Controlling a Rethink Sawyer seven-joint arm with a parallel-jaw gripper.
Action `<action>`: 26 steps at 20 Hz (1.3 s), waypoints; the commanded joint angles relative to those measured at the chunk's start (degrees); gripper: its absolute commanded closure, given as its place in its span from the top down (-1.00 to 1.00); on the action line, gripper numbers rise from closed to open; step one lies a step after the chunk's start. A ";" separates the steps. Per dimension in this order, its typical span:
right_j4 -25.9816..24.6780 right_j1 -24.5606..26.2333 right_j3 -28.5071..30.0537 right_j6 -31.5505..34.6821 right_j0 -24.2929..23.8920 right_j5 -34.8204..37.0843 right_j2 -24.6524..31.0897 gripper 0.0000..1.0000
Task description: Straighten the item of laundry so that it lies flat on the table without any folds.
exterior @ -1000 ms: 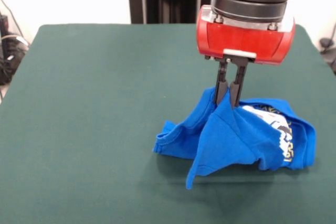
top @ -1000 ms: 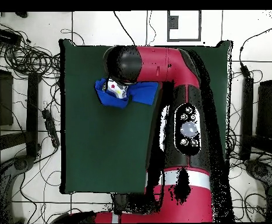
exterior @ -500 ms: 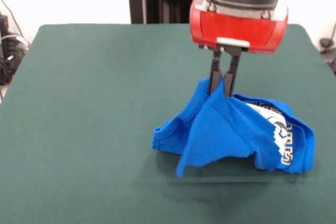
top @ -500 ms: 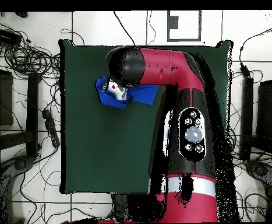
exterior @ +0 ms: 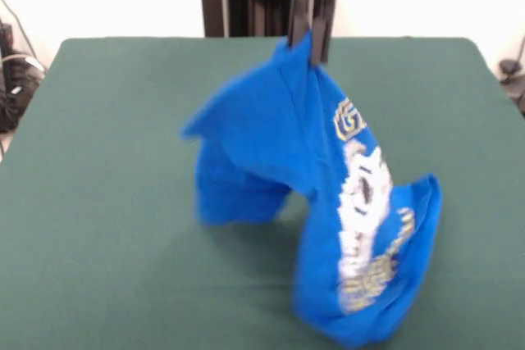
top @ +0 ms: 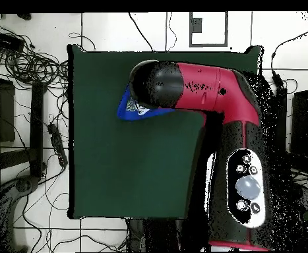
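Laundry (exterior: 271,145) hung from the gripper (exterior: 310,38), jaws pinching its top fold at twelve o'clock; lowering slowly while dragging across the table (exterior: 107,161) would likely spread it flat.

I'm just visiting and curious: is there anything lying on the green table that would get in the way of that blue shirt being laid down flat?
Nothing visible does. The gripper is shut on the T-shirt, which hangs from it with its lower edge near the table. In both views the green surface around the shirt shows no other object.
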 commanded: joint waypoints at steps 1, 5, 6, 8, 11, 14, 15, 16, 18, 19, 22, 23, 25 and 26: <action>4.63 -10.21 10.42 0.87 1.02 6.58 3.94 -1.00; 6.29 -13.96 10.68 3.96 2.21 9.30 2.55 -1.00; 5.66 -14.32 10.15 4.99 3.04 9.53 1.61 -1.00; 5.12 -14.84 9.67 6.49 3.92 9.94 0.56 -1.00; 3.96 -15.16 8.10 9.08 5.54 11.88 -1.48 -1.00; 3.23 -14.63 7.14 10.68 7.00 12.00 -2.92 -1.00; 3.60 -14.40 7.40 10.86 7.12 11.51 -2.97 -1.00; 3.52 -13.84 7.26 11.35 7.47 10.88 -3.28 -1.00; 4.09 -13.20 7.57 11.30 7.58 9.66 -3.17 -1.00; 4.26 -13.01 7.78 11.24 7.68 9.11 -3.19 -1.00; 4.42 -12.73 7.97 12.10 8.60 8.04 -3.74 -1.00; 4.45 -12.51 7.86 12.10 8.75 7.87 -3.88 -1.00; 4.31 -11.43 7.51 11.47 8.71 6.90 -3.91 -1.00; 3.73 -10.49 7.11 10.86 8.67 6.16 -3.98 -1.00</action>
